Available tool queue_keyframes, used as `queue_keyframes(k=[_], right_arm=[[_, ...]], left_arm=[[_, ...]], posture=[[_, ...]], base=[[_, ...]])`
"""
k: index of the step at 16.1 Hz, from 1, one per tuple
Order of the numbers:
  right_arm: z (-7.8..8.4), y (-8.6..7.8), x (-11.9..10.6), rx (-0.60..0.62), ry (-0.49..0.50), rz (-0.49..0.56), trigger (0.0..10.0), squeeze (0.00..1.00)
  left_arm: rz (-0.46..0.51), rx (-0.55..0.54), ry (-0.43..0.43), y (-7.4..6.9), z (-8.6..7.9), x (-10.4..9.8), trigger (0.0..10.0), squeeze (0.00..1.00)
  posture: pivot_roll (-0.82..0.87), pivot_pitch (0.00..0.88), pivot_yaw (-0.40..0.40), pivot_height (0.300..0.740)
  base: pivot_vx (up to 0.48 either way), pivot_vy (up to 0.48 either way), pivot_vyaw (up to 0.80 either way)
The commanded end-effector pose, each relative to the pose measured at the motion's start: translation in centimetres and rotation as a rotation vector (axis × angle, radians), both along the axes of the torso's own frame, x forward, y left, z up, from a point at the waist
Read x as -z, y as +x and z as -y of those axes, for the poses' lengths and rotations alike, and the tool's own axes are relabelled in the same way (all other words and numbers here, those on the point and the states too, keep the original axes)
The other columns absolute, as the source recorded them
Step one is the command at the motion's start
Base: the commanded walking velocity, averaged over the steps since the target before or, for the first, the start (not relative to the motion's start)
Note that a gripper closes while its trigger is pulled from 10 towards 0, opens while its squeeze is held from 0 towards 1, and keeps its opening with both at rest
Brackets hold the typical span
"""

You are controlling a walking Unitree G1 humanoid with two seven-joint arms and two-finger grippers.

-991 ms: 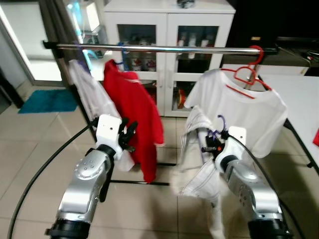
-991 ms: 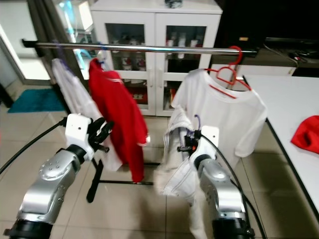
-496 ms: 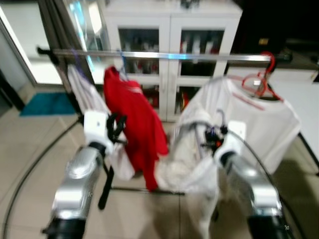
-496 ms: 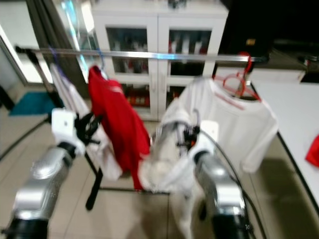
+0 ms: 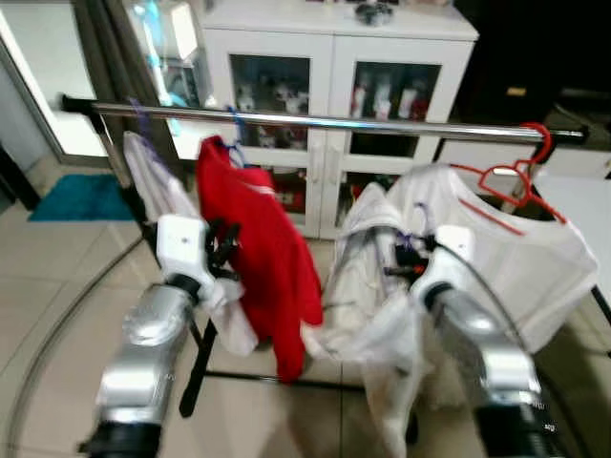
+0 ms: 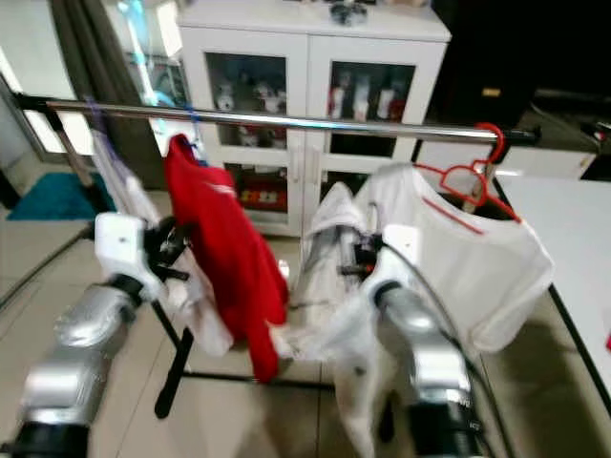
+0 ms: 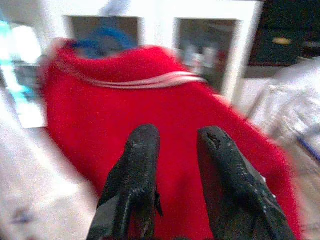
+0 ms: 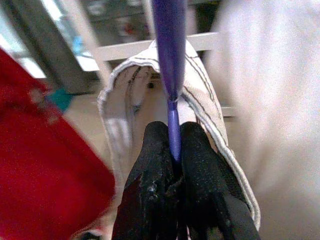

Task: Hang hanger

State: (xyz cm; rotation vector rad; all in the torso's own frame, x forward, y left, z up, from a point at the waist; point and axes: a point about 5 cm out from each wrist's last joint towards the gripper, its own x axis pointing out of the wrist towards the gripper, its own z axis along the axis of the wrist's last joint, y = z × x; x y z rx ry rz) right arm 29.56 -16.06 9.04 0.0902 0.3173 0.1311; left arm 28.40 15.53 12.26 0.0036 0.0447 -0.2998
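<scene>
My right gripper [image 8: 170, 134] is shut on the stem of a purple hanger [image 8: 170, 50] that carries a cream garment [image 5: 368, 286]. It holds the hanger below the chrome rail [image 5: 334, 122], in the gap between a red shirt [image 5: 258, 239] and a white T-shirt [image 5: 516, 243] hung on a red hanger [image 5: 506, 176]. My left gripper [image 7: 177, 137] is open with nothing between its fingers, raised close in front of the red shirt. In the left eye view it [image 5: 227, 250] sits at the shirt's left edge.
Another white garment [image 5: 158, 186] hangs at the rail's left end. A white glass-door cabinet [image 5: 334, 57] stands behind the rack. The rack's black foot [image 5: 199, 358] rests on the tiled floor. A white table [image 6: 578, 224] is on the right, a teal mat [image 5: 81, 196] far left.
The whole picture has shifted and the rack looks nearer, so the camera moved. My right gripper keeps the hanger and now sits closer under the rail. My left gripper is nearer the red shirt.
</scene>
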Motion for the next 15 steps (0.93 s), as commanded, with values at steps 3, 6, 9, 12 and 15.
queue_keyframes(k=[3, 6, 9, 12, 15], right_arm=[[0.1, 0.9, -3.5, 0.039, 0.048, 0.208, 10.0, 0.0], [0.3, 1.2, -4.9, 0.048, 0.054, 0.285, 10.0, 0.0], [0.1, 2.2, -5.9, 0.037, 0.028, 0.301, 10.0, 0.0], [0.3, 3.8, -7.5, 0.053, 0.025, 0.348, 10.0, 0.0], [0.5, 5.1, -8.5, 0.058, 0.024, 0.375, 10.0, 0.0]], left_arm=[[0.022, 0.015, 0.06, -0.1, -0.2, -0.4, 10.0, 0.0], [0.048, 0.085, 0.099, -0.1, 0.4, -1.1, 10.0, 0.0], [0.052, 0.233, 0.187, -0.5, 0.9, -1.7, 10.0, 0.0], [0.069, 0.345, 0.186, -0.9, 1.4, -3.3, 10.0, 0.0], [0.076, 0.342, 0.163, -0.6, 1.1, -4.1, 10.0, 0.0]], posture=[[0.03, 0.012, -0.009, 0.74], [0.03, 0.012, -0.01, 0.74], [0.04, 0.014, -0.01, 0.74], [0.06, 0.016, -0.018, 0.74], [0.07, 0.016, -0.022, 0.74]], base=[[0.365, 0.0, 0.0], [0.121, 0.0, 0.0], [0.0, 0.0, 0.0], [0.0, 0.0, 0.0], [0.0, 0.0, 0.0]])
